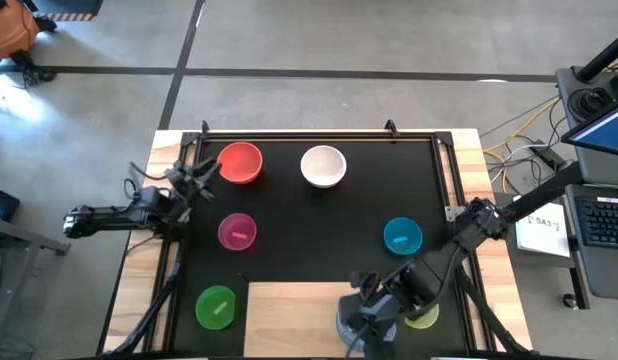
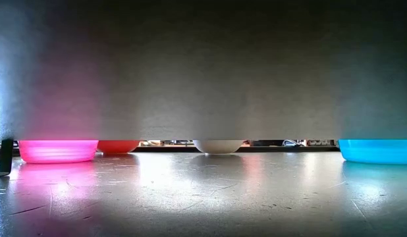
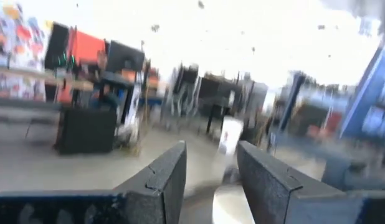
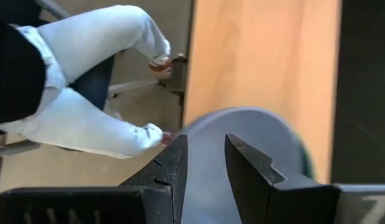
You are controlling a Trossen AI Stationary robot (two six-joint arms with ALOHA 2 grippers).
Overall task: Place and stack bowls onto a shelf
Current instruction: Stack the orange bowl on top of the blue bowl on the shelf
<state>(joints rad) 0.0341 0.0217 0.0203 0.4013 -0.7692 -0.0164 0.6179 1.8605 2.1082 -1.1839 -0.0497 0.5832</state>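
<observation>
- The right pincer [image 1: 361, 318] is hanging over the near edge of the desk [image 1: 469, 150], above the light-wood shelf [image 1: 289, 310]; in the right wrist view its fingers [image 4: 174, 168] are standing apart over the grey-blue bowl [image 4: 242, 130], with no rim between them.
- The grey-blue bowl [image 1: 347, 322] is sitting at the shelf's right end, partly hidden under the arm, and a green rim is peeking out beneath it in the wrist view.
- The yellow-green bowl [image 1: 425, 318] is lying just right of that pincer, and the green bowl [image 1: 216, 306] is sitting on the black mat [image 1: 289, 215] left of the shelf.
- The magenta bowl [image 1: 237, 232] and the cyan bowl [image 1: 402, 237] are resting at mid-depth, well apart.
- The left pincer [image 1: 197, 178] is hovering by the mat's left edge, just beside the red bowl [image 1: 239, 162], with its fingers [image 3: 161, 180] standing apart and gripping nothing.
- The white bowl [image 1: 323, 166] is sitting farthest back, near the red one.
</observation>
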